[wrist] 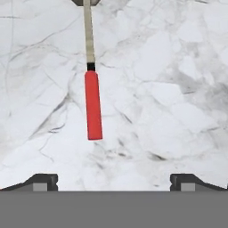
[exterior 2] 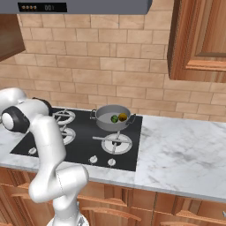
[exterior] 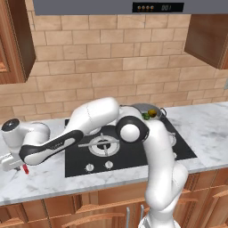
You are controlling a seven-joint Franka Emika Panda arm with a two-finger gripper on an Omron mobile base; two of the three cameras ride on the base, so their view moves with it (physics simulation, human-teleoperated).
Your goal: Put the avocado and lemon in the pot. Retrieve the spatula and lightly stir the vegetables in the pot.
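The spatula point(wrist: 92, 104) lies flat on the marble counter, its red handle pointing toward my gripper point(wrist: 115, 181) and its pale shaft running to the top edge of the hand view, where the head is mostly cut off. My gripper is open, its two fingertips wide apart just short of the handle's end, with nothing between them. In the left base view the hand point(exterior: 10, 161) hangs low over the counter left of the stove, beside a bit of red handle point(exterior: 25, 169). The grey pot point(exterior 2: 105, 125) sits on the back burner, holding the green avocado point(exterior 2: 114, 118) and the yellow lemon point(exterior 2: 122, 117).
A black cooktop point(exterior: 133, 156) with burners and front knobs lies between the spatula and the pot point(exterior: 137, 107). My arm stretches leftward across it. Marble counter point(exterior 2: 185, 154) extends to the right. Wall cabinets and a range hood hang above.
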